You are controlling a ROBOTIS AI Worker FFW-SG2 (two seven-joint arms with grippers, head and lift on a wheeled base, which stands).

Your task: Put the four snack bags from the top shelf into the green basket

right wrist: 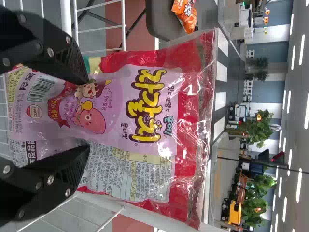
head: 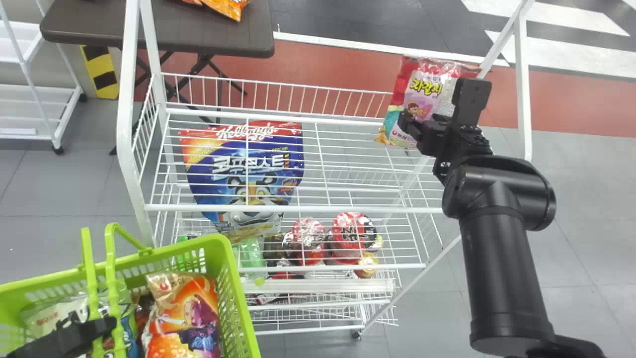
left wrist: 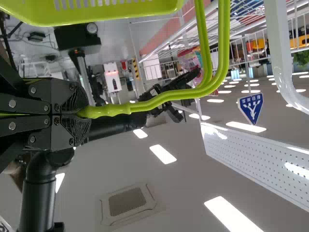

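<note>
Pink snack bag (head: 422, 89) upright by the top shelf's (head: 298, 208) far right corner; right gripper (right wrist: 89, 113) spread wide (left gripper (left wrist: 81, 113) clasps the basket handles (left wrist: 116, 109)): centre, then pinch gently.

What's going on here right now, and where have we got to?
The right hand is at the red-and-pink snack bag, at the far right end of the top shelf; its fingers are apart, with the bag's printed face visible between them. The left hand is closed on the handle of the green basket. At least two bags are in the basket, including an orange one. The red-and-pink one is not in it yet.
</note>
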